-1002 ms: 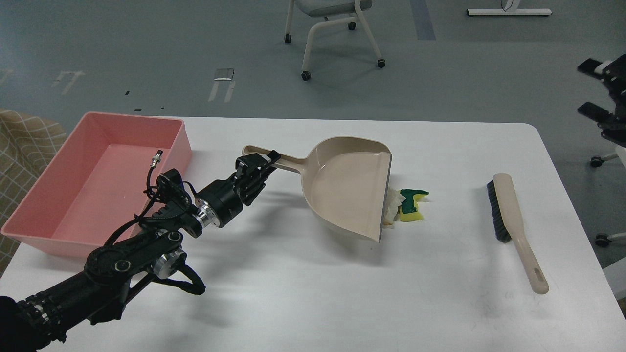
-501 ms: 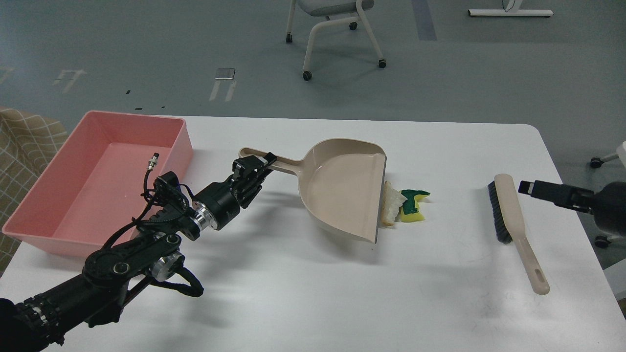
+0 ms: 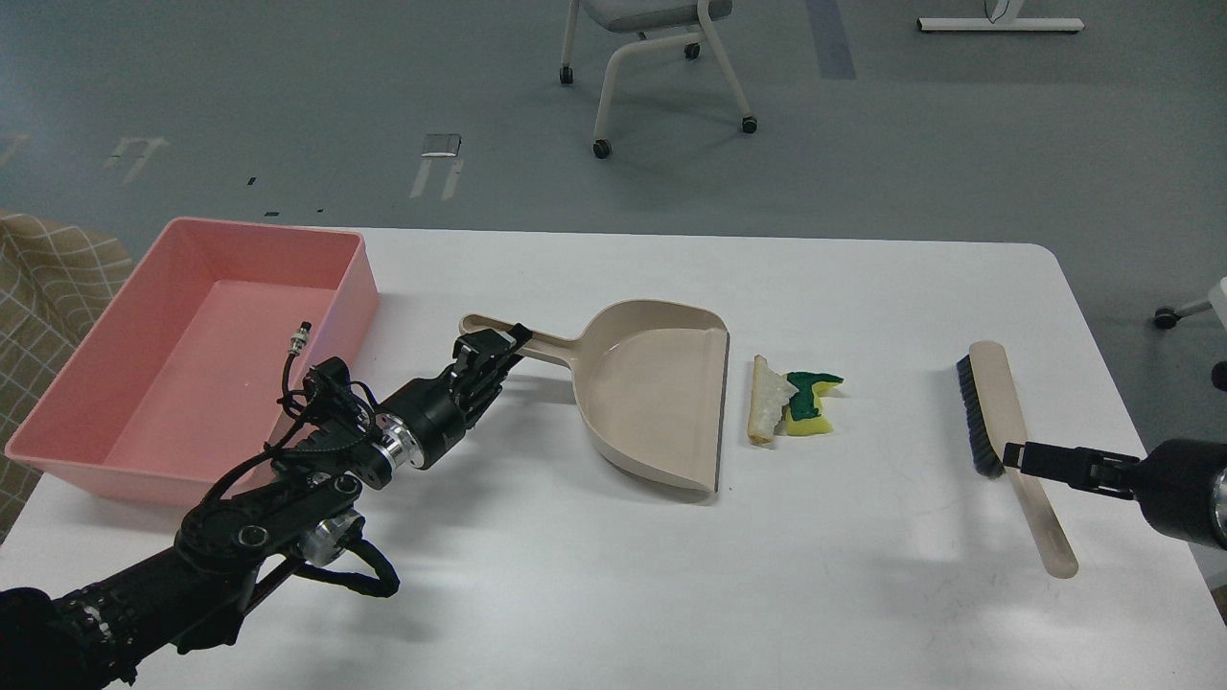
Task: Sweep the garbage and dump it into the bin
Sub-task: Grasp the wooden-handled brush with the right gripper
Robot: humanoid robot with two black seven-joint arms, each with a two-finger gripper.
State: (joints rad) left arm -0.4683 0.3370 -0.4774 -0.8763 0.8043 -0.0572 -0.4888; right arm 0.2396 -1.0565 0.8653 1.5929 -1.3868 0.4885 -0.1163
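Note:
The garbage lies at mid-table: a yellow sponge piece [image 3: 811, 406] with a dark green top, touching a pale crusty stick [image 3: 761, 413] on its left. The beige dustpan [image 3: 652, 407] rests flat just left of them, its open edge a small gap from the stick. My left gripper [image 3: 491, 353] is shut on the dustpan's handle. The pink bin [image 3: 192, 364] stands at the table's left edge, with nothing in it. The beige brush [image 3: 997, 398] lies at the right. My right gripper [image 3: 1018, 457] is over the brush's handle; its fingers cannot be told apart.
The white table [image 3: 623, 575] ends close behind the bin and just right of the brush. A wheeled chair [image 3: 661, 57] stands on the floor beyond the table. A checked cloth [image 3: 48, 278] shows at the far left.
My left gripper has drawn the dustpan to the left and set it flat, opening a gap to the garbage. My right arm has come in from the right and reached the brush's handle.

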